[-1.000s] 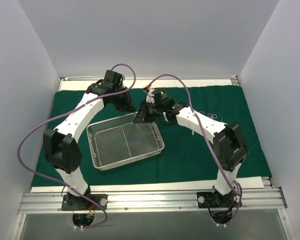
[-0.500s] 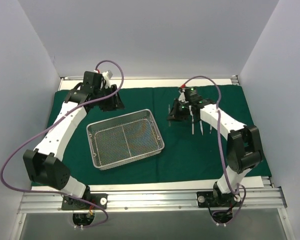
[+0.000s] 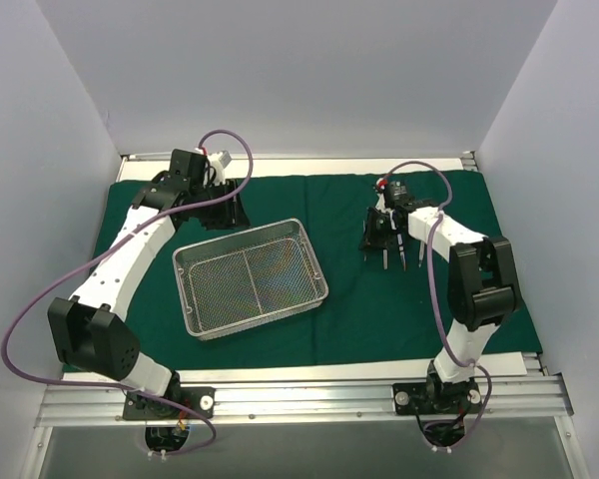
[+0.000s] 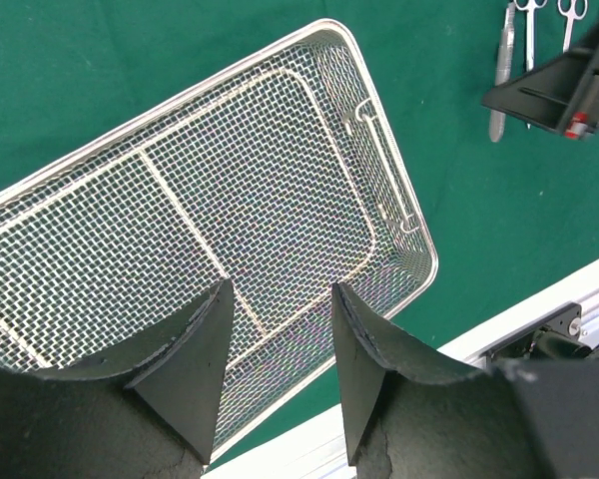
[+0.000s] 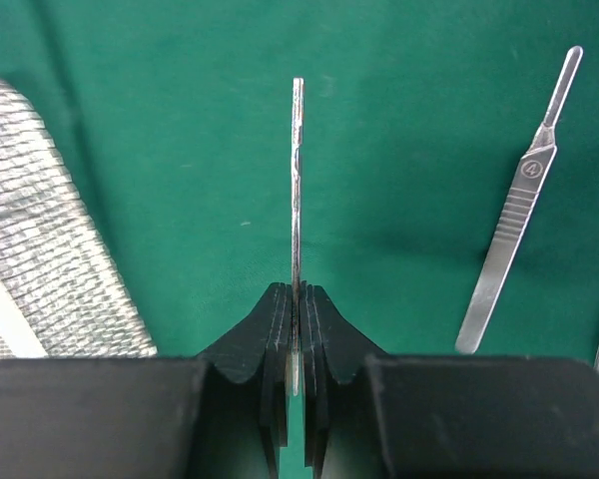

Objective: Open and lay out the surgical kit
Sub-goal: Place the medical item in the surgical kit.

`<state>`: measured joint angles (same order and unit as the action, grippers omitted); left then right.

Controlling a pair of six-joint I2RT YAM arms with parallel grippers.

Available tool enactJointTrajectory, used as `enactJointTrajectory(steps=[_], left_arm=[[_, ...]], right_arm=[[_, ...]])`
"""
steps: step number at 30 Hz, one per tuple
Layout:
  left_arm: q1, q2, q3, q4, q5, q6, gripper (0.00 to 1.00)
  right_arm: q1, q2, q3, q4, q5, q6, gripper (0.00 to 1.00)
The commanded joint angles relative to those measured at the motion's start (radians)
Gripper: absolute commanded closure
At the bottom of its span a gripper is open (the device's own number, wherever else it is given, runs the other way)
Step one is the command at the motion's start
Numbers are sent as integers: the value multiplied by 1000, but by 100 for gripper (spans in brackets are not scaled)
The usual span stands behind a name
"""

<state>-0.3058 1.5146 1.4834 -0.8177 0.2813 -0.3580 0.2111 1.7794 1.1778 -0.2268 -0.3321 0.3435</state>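
Since a moment ago, swung farther right of the mesh tray (image 3: 240,236): right gripper (image 5: 296,294), pinched tight on a slim flat instrument (image 5: 298,180), edge-on over the green drape (image 3: 379,299). Left gripper (image 4: 280,299) parted, empty, by the tray's far edge. Lower flat, parallel to the scalpel handle (image 5: 514,225), before letting go.

White-walled lab enclosure (image 3: 280,70), aluminium rail (image 3: 299,397)
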Motion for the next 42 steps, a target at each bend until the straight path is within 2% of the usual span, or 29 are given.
enactJointTrajectory(steps=[1,20,42], left_arm=[[2,6,26,17,41,19,48],[4,101,60,32,91,16,48],[13,90,48,45,98,11,47]], right_arm=[[-22,28,-6,4,30,-37,100],[-49,114,-10,3,24,-78,100],[-50,115,2,-23,79,-61,84]])
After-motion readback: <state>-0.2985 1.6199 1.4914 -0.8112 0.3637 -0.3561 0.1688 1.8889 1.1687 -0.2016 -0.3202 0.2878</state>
